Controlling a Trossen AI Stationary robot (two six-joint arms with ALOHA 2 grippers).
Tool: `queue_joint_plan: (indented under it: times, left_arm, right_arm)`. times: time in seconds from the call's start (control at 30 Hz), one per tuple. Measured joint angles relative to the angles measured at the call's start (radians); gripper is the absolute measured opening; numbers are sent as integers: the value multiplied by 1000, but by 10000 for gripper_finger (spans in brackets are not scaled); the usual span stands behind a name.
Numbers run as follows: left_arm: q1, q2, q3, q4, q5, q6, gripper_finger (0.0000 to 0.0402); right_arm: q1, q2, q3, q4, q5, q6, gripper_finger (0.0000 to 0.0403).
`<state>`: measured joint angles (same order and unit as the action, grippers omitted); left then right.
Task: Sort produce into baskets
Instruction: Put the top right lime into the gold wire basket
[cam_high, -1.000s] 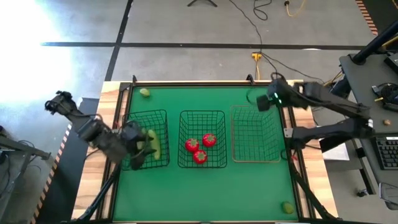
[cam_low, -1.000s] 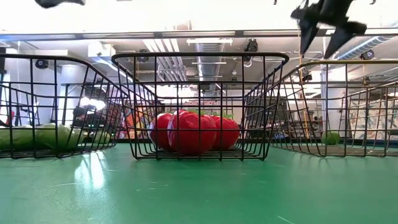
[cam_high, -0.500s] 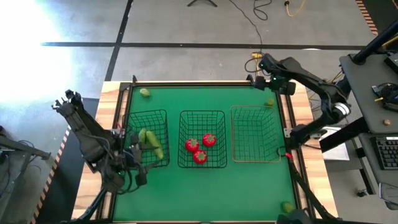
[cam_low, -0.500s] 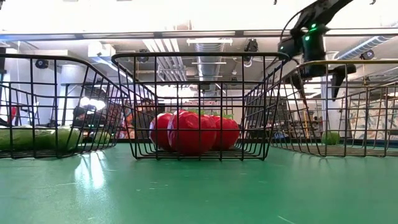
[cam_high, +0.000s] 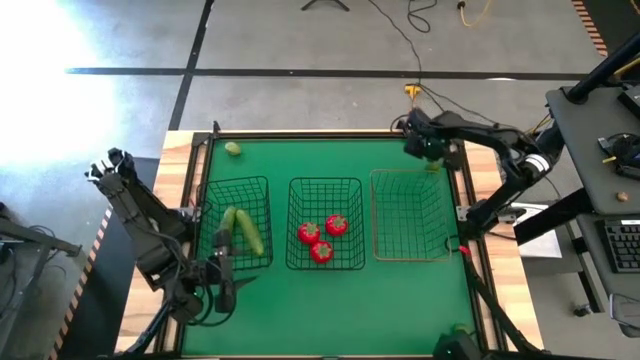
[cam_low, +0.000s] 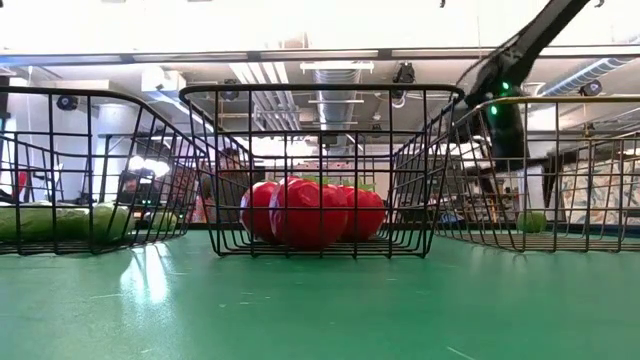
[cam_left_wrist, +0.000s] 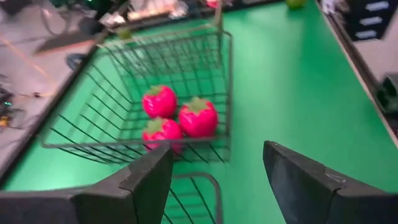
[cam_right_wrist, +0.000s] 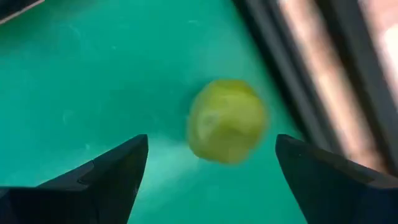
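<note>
Over the far right corner of the green table (cam_high: 400, 300), the right gripper (cam_high: 428, 150) hangs with its fingers spread wide above a lime (cam_right_wrist: 227, 120) that lies free on the mat near the table's raised edge, just behind the tan wire basket (cam_high: 410, 216), which holds nothing visible. The left gripper (cam_high: 224, 281) hangs high at the near left of the table, just in front of the left black basket (cam_high: 236, 222), its fingers parted and gripping nothing. Two cucumbers (cam_high: 241, 229) lie side by side in that left basket. Three tomatoes (cam_high: 322, 238) cluster in the middle black basket (cam_high: 325, 223). A second lime (cam_high: 232, 149) rests on the mat at the far left corner, and a third lime (cam_high: 460, 331) lies near the front right corner, both well apart from the baskets.
</note>
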<state>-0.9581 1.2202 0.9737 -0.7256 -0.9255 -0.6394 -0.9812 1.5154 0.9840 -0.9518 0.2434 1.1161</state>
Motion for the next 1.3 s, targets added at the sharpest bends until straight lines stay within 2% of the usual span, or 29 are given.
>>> queue_joint_plan:
  times: [0.1,0.2,0.53,0.67,0.77,0.9,1.13,1.3]
  left_arm:
    - [-26,-4,0,-13,41,-25,231]
    - [-46,-5,0,-37,91,-62,231]
    - [-83,-9,0,-93,125,-79,231]
    - [-84,-12,0,-120,172,-109,231]
    - [-91,-13,0,-156,213,-148,231]
    - [-107,-53,0,-226,212,-191,231]
    - [-109,-103,0,-291,205,-182,231]
    - [-110,-121,-1,-299,190,-154,231]
  right_arm:
    - [-12,14,-72,140,-16,22,326]
    - [-13,33,-107,200,1,38,309]
    - [-1,48,-118,224,23,77,256]
    - [2,48,-119,229,119,96,226]
    - [4,52,-122,234,147,122,212]
    - [4,59,-123,276,150,129,204]
    - [16,88,-123,318,180,135,199]
    - [27,68,-124,301,213,119,154]
